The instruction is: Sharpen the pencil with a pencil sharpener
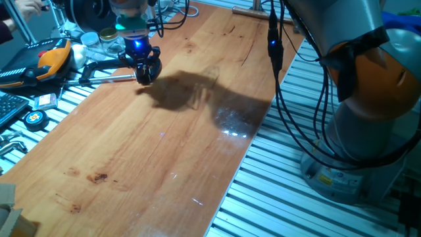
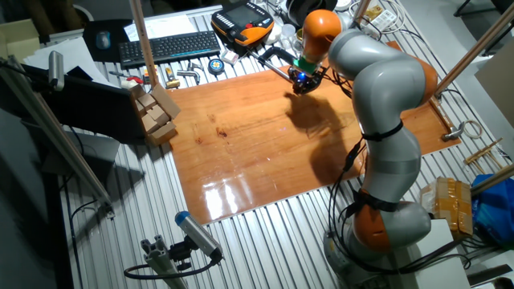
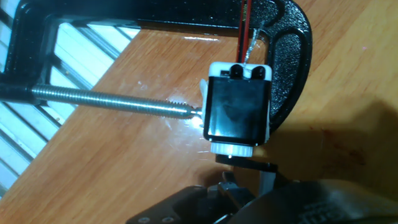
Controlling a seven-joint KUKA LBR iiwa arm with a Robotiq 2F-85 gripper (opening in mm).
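The pencil sharpener (image 3: 236,109) is a small black body in a white frame, held over the wooden board (image 1: 164,151) by a black clamp (image 3: 289,56) with a threaded screw (image 3: 112,102). It sits near the board's far edge in one fixed view and near its left edge in the other. My gripper (image 3: 231,186) is right at the sharpener's white ring, fingers part open. My gripper also shows in one fixed view (image 1: 143,64) and in the other (image 2: 297,79).
An orange-and-black tool (image 1: 49,59), a large black spool (image 1: 89,13), a tape measure (image 1: 34,118) and loose tools lie beyond the board's edge. A keyboard (image 2: 165,46) and wooden blocks (image 2: 157,112) are nearby. Red and black wires (image 3: 244,25) run from the sharpener.
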